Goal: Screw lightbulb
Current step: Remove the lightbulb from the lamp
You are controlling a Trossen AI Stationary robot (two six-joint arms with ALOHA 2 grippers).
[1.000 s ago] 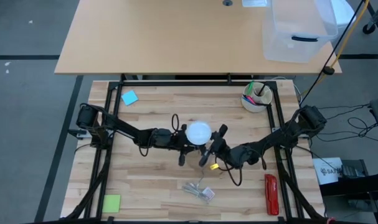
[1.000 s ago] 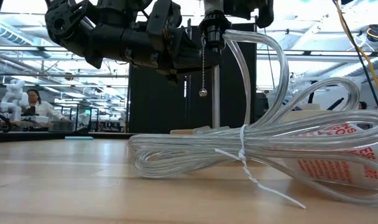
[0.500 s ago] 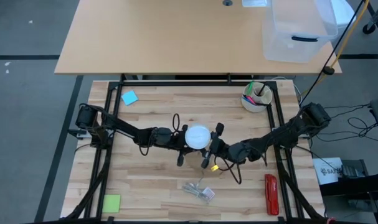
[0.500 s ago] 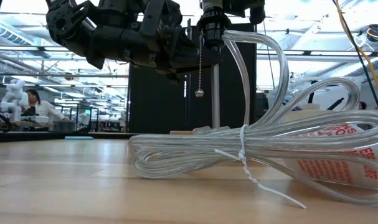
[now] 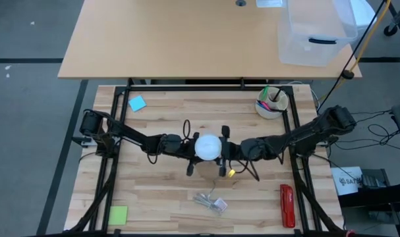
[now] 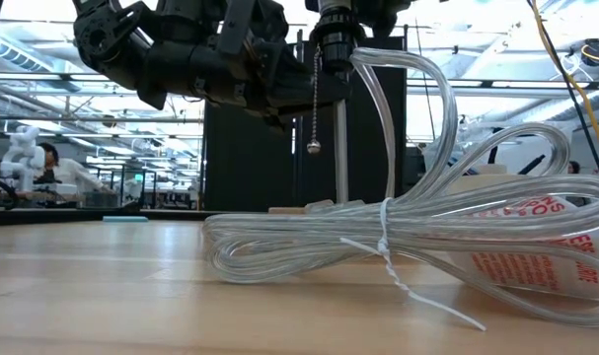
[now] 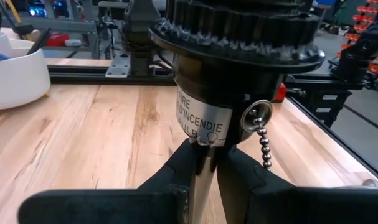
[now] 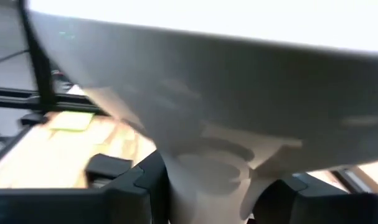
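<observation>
White glass fills the right wrist view: the right gripper (image 5: 223, 151) has its two fingers (image 8: 129, 186) set on either side of the lightbulb's (image 5: 208, 146) tapering neck, part-way closed around it, and whether they press it or only bracket it I cannot tell. From above, this gripper comes in level from the right and meets the bulb at its right edge, mid-desk. The bulb stands upright, globe upward, so its long axis runs vertical and the fingers cross it at a right angle. That is the relation the next turn depends on, in my judgement: the wrist has to rotate about that vertical line, not drag the bulb sideways.

Below the globe sits the black socket (image 7: 238, 74), held up off the desk (image 5: 160, 197). The left gripper (image 7: 204, 165) reaches in from the left and is pinched nearly closed on a thin part under the socket, steadying it; a small bead chain (image 7: 262, 146) hangs from the socket's side. The two grippers thus face each other across the bulb, left low on the socket, right higher on the neck.

Nearer the front edge lies a coil of clear cord (image 6: 398, 237), apart from both arms. A white cup of pens (image 5: 272, 102) stands far right, well clear.
</observation>
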